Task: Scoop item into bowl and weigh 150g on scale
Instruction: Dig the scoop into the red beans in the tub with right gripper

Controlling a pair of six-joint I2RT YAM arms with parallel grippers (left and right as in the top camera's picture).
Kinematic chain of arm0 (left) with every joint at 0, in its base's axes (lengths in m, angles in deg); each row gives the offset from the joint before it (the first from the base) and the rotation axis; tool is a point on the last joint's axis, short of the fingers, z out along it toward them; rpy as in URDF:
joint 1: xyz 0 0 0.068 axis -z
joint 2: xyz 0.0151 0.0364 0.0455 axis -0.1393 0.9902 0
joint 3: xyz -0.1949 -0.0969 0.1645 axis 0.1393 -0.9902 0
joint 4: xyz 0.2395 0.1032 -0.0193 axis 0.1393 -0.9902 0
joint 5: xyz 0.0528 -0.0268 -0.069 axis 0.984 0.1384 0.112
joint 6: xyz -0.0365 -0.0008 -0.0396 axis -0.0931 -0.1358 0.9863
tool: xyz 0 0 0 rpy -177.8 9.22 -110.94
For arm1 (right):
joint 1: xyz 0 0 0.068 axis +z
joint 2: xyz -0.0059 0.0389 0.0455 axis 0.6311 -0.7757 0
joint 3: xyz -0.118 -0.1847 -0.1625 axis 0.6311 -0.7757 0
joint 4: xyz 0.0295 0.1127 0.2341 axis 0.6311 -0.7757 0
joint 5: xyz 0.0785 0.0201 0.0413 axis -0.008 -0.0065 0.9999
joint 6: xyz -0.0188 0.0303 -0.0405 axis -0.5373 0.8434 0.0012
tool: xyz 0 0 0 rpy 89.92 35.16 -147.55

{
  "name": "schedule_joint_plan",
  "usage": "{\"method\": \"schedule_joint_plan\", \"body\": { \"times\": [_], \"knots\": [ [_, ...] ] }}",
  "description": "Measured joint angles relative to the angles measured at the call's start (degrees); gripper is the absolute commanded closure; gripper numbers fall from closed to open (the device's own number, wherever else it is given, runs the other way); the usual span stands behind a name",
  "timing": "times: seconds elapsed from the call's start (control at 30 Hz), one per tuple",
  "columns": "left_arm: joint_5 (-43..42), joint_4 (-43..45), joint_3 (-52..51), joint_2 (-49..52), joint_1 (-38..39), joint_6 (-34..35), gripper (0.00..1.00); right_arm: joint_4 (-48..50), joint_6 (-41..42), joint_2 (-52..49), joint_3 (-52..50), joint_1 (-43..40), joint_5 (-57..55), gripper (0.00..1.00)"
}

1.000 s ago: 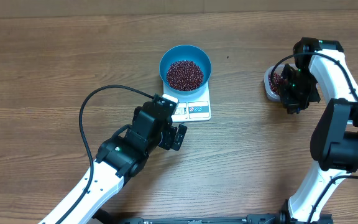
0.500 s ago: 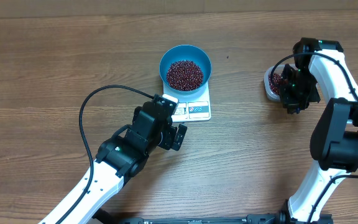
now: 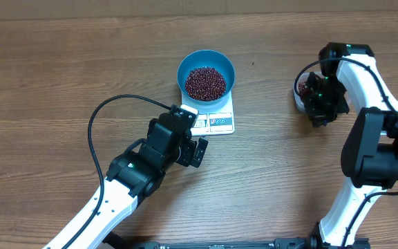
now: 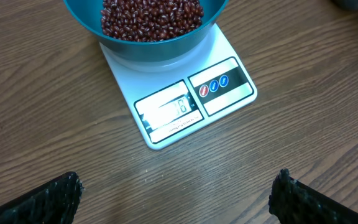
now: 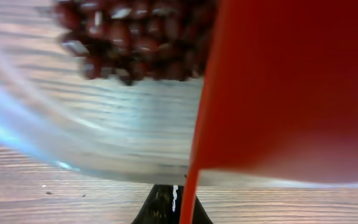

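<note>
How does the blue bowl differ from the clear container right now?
The blue bowl is opaque and round; the clear container is see-through. The bowl sits on the scale, mid-table; the container sits directly on the table, far right. The red scoop is at the container, not the bowl. Both hold beans.

- The bowl (image 3: 206, 75) on the scale (image 3: 214, 122) is blocking mid-table; its mouth is lying open from above;
- bare table (image 3: 61, 76) is stretching wide left, and between scale and clear container (image 3: 298, 94);
- the left gripper (image 4: 176, 200), jaws spread, is hovering just near of the scale;
- the right gripper (image 3: 317, 104), clamping the red scoop (image 5: 291, 87), is crowding the container's right side.
</note>
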State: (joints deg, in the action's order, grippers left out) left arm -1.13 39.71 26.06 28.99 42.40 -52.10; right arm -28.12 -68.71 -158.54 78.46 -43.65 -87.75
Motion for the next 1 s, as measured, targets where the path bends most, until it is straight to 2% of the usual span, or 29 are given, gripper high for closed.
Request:
{"method": "schedule_joint_plan", "body": {
  "times": [0.5, 1.0],
  "knots": [
    [0.0, 0.0, 0.0, 0.0, 0.0, 0.0, 0.00, -0.6, -2.9, -0.1, 0.3, 0.7, 7.3, 0.96],
    [0.0, 0.0, 0.0, 0.0, 0.0, 0.0, 0.00, -1.0, -9.0, -1.0, 0.3, -5.0, 21.7, 0.96]
  ]
}}
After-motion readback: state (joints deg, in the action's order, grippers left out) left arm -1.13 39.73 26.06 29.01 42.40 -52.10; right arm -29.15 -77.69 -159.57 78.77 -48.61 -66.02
